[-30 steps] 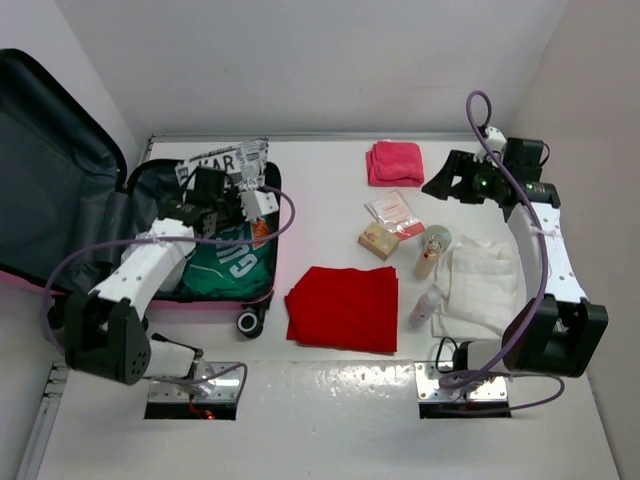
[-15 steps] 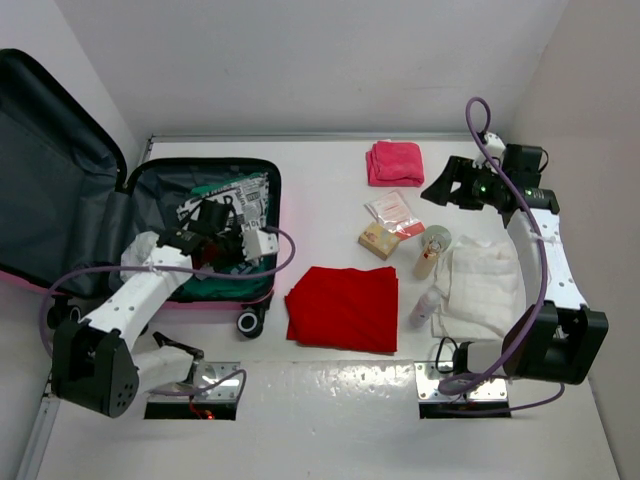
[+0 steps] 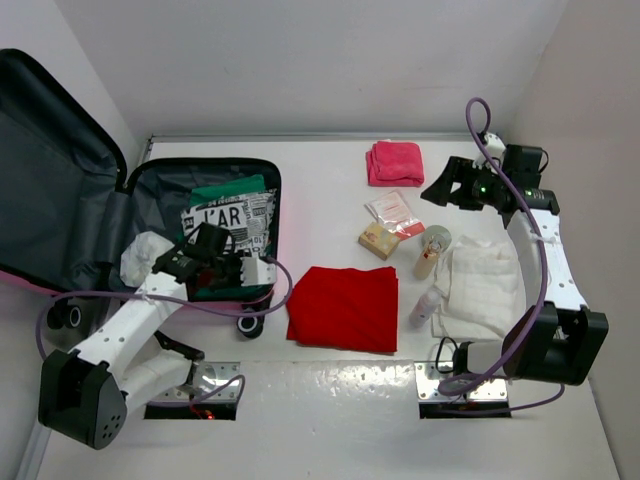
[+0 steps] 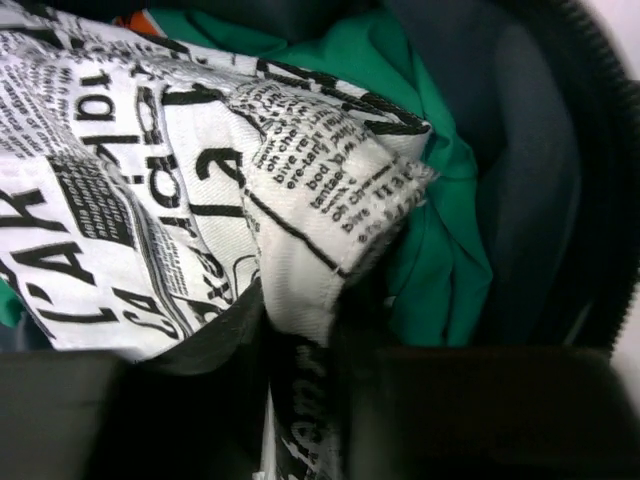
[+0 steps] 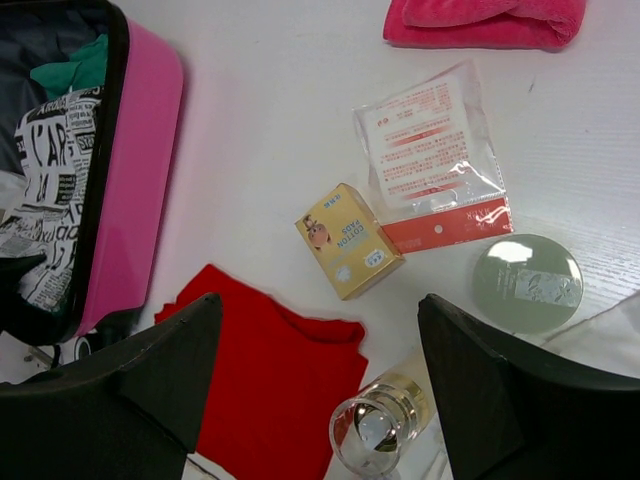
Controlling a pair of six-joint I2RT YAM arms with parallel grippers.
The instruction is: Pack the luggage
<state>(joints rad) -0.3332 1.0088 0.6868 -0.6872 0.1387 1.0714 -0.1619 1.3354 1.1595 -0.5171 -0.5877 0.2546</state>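
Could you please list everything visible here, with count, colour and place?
luggage: one, pink, open, table's left.
newspaper-print cloth: one, black-and-white, in luggage.
green garment: one, green, beneath that cloth.
white bundle: one, white, luggage's left.
pink towel: one, pink, far middle.
red cloth: one, red, near middle.
sachet: one, clear-red, centre.
small box: one, yellow, beside sachet.
round container: one, pale green, right of box.
tall bottle: one, beige, beside container.
small bottle: one, pale, at white cloth's edge.
white cloth: one, white, near right.
table: one, white, beneath all.
left pincer: one, black, slightly open, at newspaper-print cloth.
right pincer: one, black, open, far right.
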